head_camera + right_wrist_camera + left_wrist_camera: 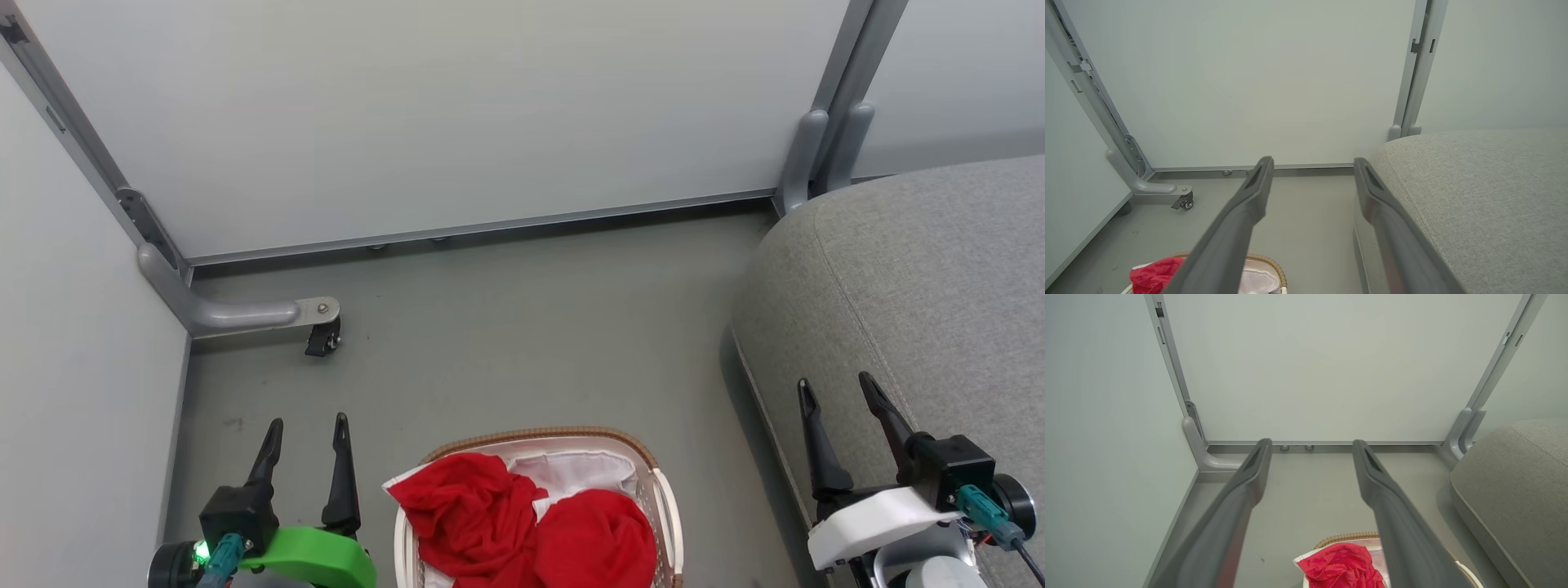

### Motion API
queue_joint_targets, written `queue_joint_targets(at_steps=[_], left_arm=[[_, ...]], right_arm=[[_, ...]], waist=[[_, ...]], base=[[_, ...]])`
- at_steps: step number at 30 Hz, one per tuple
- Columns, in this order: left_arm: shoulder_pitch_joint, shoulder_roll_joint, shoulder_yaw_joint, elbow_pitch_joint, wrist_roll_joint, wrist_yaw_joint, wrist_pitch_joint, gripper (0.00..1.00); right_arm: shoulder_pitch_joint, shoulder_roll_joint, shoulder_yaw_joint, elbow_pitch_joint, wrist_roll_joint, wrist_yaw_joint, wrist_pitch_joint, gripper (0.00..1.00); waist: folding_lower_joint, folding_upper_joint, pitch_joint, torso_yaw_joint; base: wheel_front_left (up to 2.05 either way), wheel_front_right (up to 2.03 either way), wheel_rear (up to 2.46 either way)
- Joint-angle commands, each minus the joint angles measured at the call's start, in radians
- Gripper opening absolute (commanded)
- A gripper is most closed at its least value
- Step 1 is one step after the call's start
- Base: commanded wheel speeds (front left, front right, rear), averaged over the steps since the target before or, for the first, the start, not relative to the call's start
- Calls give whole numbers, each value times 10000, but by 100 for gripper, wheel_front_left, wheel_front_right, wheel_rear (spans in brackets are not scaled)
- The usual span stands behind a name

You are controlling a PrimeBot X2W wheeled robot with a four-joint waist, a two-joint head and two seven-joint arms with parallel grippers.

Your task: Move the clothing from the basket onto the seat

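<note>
Red clothing [522, 527] lies bunched in the cream basket [663, 502] at the bottom middle of the head view, over its white liner. The grey seat [922, 278] fills the right side. My left gripper [307, 434] stands open over the floor, left of the basket, holding nothing. My right gripper [838, 393] is open above the seat's left edge, also empty. In the left wrist view the clothing [1341, 565] and basket [1349, 537] sit low between the fingers, seat [1515, 486] at right. The right wrist view shows clothing [1153, 275], basket [1271, 267] and seat [1478, 196].
Pale partition panels [424, 114] wall the back and left. A grey panel foot [245, 314] with a black caster [324, 339] juts onto the grey floor [522, 327] at the left. Another panel post [824, 155] stands by the seat's far corner.
</note>
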Motion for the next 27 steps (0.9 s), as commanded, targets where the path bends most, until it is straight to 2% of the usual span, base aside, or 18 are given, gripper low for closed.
queue_joint_targets(at_steps=[1, 27], left_arm=[[120, 66, 12, 30, 90, 45, -4, 100], [47, 63, -181, 37, 168, -2, -4, 100]], right_arm=[[143, -60, 3, -15, -66, 4, -49, 100], [119, -58, -75, -66, -90, 2, -48, 100]], waist=[[-1, -1, 4, 0], [-1, -1, 61, -11]], base=[[0, 0, 0], [0, 0, 0]])
